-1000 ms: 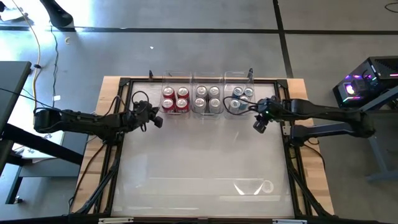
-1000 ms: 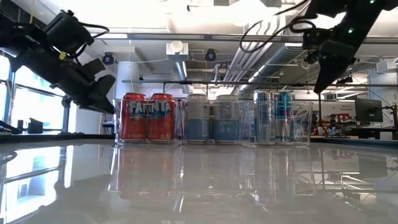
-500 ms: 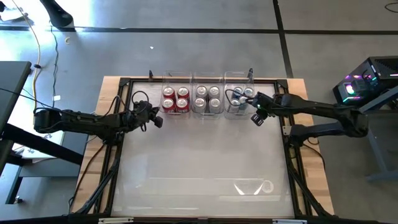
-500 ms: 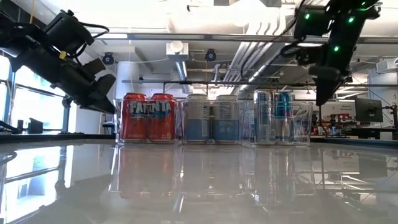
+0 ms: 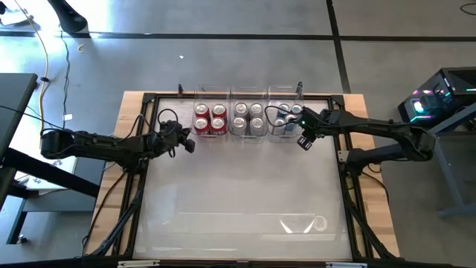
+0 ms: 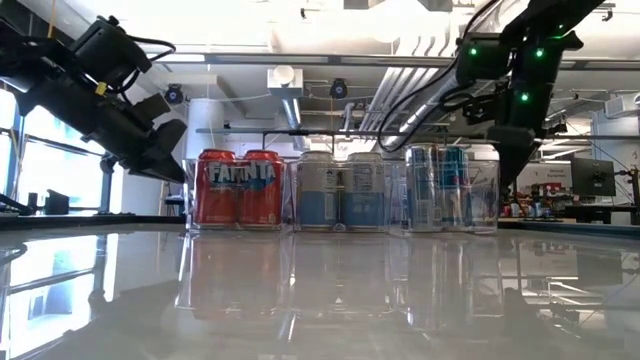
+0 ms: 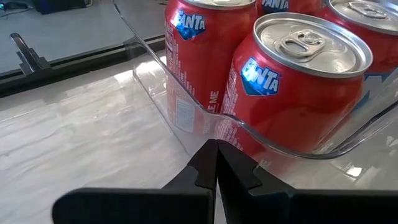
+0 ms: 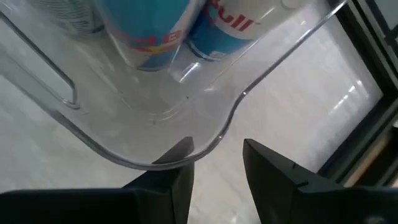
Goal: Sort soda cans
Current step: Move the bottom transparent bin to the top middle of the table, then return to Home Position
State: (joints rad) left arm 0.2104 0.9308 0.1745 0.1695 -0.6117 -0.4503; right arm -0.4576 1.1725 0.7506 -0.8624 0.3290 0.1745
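Three clear bins stand side by side at the table's far edge. The left bin (image 5: 210, 132) holds red cans (image 5: 210, 118), the middle one silver-grey cans (image 5: 248, 117), the right bin (image 5: 285, 135) blue and silver cans (image 5: 288, 115). My left gripper (image 5: 187, 143) is shut and empty, hovering by the left bin's near left corner (image 7: 186, 134). My right gripper (image 5: 303, 140) is open at the right bin's near right corner, one finger (image 8: 177, 154) at the rim (image 8: 214, 144), the other (image 8: 267, 158) outside it. My right gripper comes at the right bin's near right corner from above and from the table's right. Its open fingers stand on either side of the clear rim (image 8: 231, 118). I cannot tell whether either finger touches the rim. The bin stands on the table.
A black frame (image 5: 342, 160) runs around the glossy white tabletop (image 5: 238, 193). Light reflects off the table's near right part. The wide middle of the tabletop holds nothing.
My right gripper has gone down and toward the table's far left, from beside the right bin to its near right corner, staying open. The cans and bins have kept still.
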